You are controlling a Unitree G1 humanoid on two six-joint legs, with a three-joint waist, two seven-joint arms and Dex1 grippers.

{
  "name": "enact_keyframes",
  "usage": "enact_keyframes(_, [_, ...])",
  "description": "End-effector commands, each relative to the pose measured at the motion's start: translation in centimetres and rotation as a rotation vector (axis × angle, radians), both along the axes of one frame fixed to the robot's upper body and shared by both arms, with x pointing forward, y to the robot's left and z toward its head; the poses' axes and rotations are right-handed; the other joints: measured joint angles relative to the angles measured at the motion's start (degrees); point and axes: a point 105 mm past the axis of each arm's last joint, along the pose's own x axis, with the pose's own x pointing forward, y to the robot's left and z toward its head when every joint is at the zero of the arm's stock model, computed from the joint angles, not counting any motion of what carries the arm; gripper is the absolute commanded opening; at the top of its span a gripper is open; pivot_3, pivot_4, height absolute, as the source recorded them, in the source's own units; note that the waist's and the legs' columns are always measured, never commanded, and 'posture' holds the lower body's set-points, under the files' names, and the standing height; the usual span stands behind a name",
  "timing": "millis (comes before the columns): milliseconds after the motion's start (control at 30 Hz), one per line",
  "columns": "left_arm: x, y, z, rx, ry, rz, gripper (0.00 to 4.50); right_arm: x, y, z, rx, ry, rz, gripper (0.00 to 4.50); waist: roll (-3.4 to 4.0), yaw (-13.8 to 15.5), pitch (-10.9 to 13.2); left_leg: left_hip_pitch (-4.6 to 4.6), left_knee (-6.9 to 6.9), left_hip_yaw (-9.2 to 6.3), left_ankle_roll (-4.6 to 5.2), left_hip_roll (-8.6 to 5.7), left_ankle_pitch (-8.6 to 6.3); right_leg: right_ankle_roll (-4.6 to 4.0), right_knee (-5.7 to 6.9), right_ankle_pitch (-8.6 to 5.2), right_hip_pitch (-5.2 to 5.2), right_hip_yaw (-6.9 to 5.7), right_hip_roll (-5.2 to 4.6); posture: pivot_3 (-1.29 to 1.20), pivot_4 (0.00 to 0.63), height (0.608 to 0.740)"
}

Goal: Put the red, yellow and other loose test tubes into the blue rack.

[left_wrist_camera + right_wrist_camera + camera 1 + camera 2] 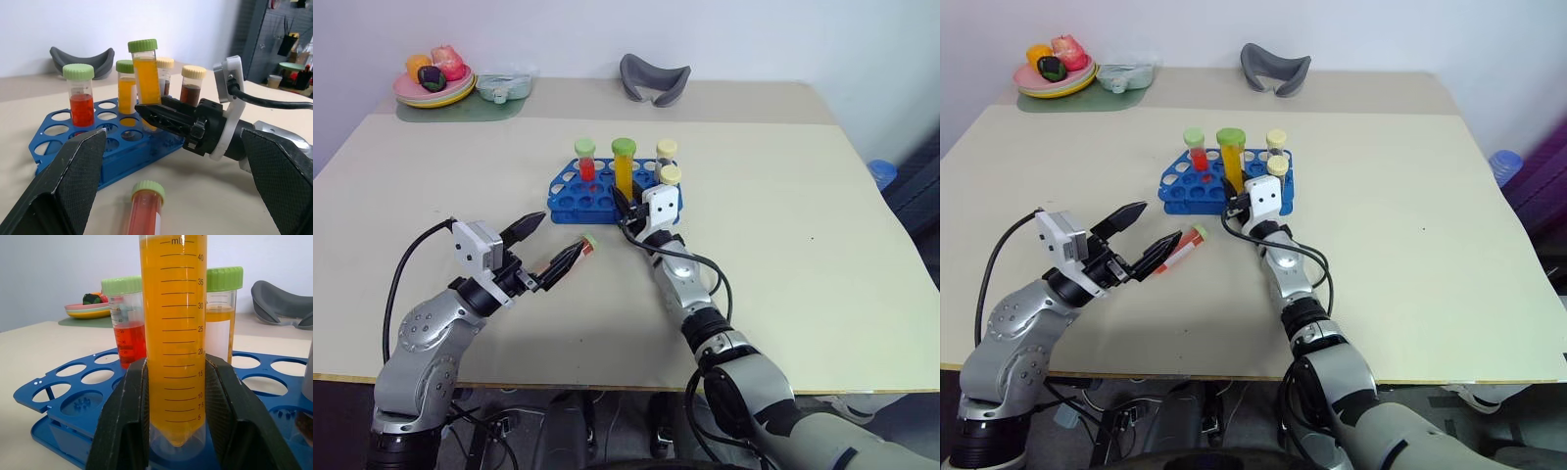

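Seating yellow tube (173, 333) into rack (570, 201) near tabletop middle, right gripper (628, 211) clamped on it, tip just over hole. Keep tube plumb, lower slowly, then let go. Left gripper (551, 247) wide open, empty, held well above loose red tube (145, 210) lying before rack.

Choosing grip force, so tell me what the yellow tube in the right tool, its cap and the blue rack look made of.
Yellow tube: clear, glossy plastic by the look; printed graduation lines and liquid show through.
Its cap: matte green plastic, ribbed edge.
Blue rack: opaque moulded plastic, slight sheen, thin perforated plates. Glass cannot be ruled out for the tube.
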Motion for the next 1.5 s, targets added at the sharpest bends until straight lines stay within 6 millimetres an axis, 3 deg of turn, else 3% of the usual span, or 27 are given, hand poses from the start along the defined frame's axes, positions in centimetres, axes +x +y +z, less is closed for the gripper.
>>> enact_keyframes(33, [-0.2,0.2,0.8,0.006,-0.043,0.004,4.5,-0.7,1.1,-0.1,0.045,0.006,0.03,1.15,0.0,-0.03,0.0,0.0,0.0,0.0,0.0,0.0,0.0,0.0,0.0,0.0,0.0,0.0,0.0,0.0,0.15,0.679])
enact_keyframes(67, [-0.2,0.2,0.8,0.006,-0.042,0.004,4.5,-0.7,1.1,0.0,0.046,0.004,0.032,1.15,0.0,-0.05,0.0,0.0,0.0,0.0,0.0,0.0,0.0,0.0,0.0,0.0,0.0,0.0,0.0,0.0,0.15,0.679])
enact_keyframes(167, [-0.3,0.2,0.7,0.007,-0.041,0.003,4.5,-0.6,1.0,0.5,0.055,-0.011,0.034,2.24,0.0,-0.07,0.0,0.0,0.0,-0.01,0.0,0.0,0.0,0.0,0.0,0.0,0.0,0.0,0.0,0.0,0.15,0.679])
enact_keyframes(267, [-0.3,0.2,0.7,0.006,-0.04,0.003,4.5,-0.6,1.1,0.9,0.055,-0.029,0.033,3.74,0.0,-0.06,0.0,0.0,0.0,-0.01,0.0,0.0,0.0,0.0,0.0,0.0,0.0,0.0,0.0,0.0,0.15,0.679])
enact_keyframes(533, [-0.2,0.1,0.7,0.003,-0.04,0.002,4.5,-0.9,1.3,2.4,0.038,-0.092,0.055,3.74,0.0,-0.06,0.0,0.0,0.01,-0.01,0.0,0.0,0.0,0.0,0.01,0.0,0.0,0.0,0.0,0.0,0.15,0.679])
enact_keyframes(733, [0.1,0.9,1.4,0.014,-0.048,0.043,4.5,-1.4,1.0,5.1,0.047,-0.176,0.055,3.74,0.0,-0.04,0.0,0.0,0.01,-0.03,0.0,0.01,0.0,0.0,0.01,0.0,0.0,0.0,0.0,0.0,0.15,0.679])
enact_keyframes(867, [0.2,2.6,2.0,0.004,-0.051,0.104,4.5,-3.0,1.2,7.5,0.045,-0.268,0.104,3.74,0.0,-0.05,0.0,0.0,0.01,-0.05,0.0,0.01,0.0,0.0,0.01,0.0,0.0,0.0,0.0,0.0,0.15,0.679])
enact_keyframes(1000, [0.2,3.0,1.9,0.014,-0.039,0.127,4.5,-4.7,0.6,10.3,0.059,-0.356,0.135,3.74,0.01,0.06,0.01,-0.01,0.01,-0.06,0.0,0.01,0.0,0.0,0.01,0.0,0.0,0.0,0.0,0.0,0.15,0.679])
enact_keyframes(1067, [0.4,2.9,2.0,0.033,-0.027,0.143,4.5,-6.1,-0.2,12.5,0.049,-0.415,0.192,3.74,0.01,0.2,0.01,-0.01,0.02,-0.08,0.0,0.0,0.0,0.0,0.0,0.0,0.02,0.0,-0.01,0.0,0.15,0.679])
enact_keyframes(1167, [1.1,2.5,1.3,0.108,0.029,0.184,4.5,-8.0,-1.9,13.9,-0.023,-0.4,0.319,3.74,0.0,0.49,0.0,-0.01,0.04,-0.16,0.01,-0.02,-0.01,0.0,-0.02,0.0,0.07,-0.03,0.0,0.0,0.15,0.679])
enact_keyframes(1267, [1.6,1.9,-1.3,0.218,0.244,0.172,4.5,-10.2,-4.3,12.9,-0.172,-0.297,0.488,3.74,0.0,0.74,0.0,0.01,0.11,-0.43,0.07,-0.06,-0.04,0.01,-0.12,0.0,0.3,-0.17,-0.02,0.0,0.15,0.679])
enact_keyframes(1300, [1.8,1.7,-1.6,0.278,0.276,0.173,4.5,-11.0,-5.7,11.5,-0.256,-0.221,0.535,3.74,0.0,0.75,0.0,0.01,0.14,-0.47,0.1,-0.06,-0.06,0.01,-0.14,0.0,0.35,-0.19,-0.03,0.0,0.15,0.679])
enact_keyframes(1433, [3.3,1.2,-0.7,0.373,0.32,0.206,4.5,-13.1,-9.7,7.5,-0.485,0.003,0.583,3.74,0.02,0.46,0.04,0.03,0.08,-0.53,0.31,-0.1,-0.18,0.02,-0.19,-0.02,0.36,-0.25,0.0,0.0,0.15,0.679])
enact_keyframes(1500, [4.2,1.2,-0.6,0.517,0.363,0.242,4.5,-13.6,-11.0,6.3,-0.542,0.059,0.559,3.74,-0.01,0.27,0.06,0.06,0.0,-0.55,0.3,-0.11,-0.17,0.01,-0.16,-0.02,0.35,-0.25,0.05,0.0,0.15,0.679])
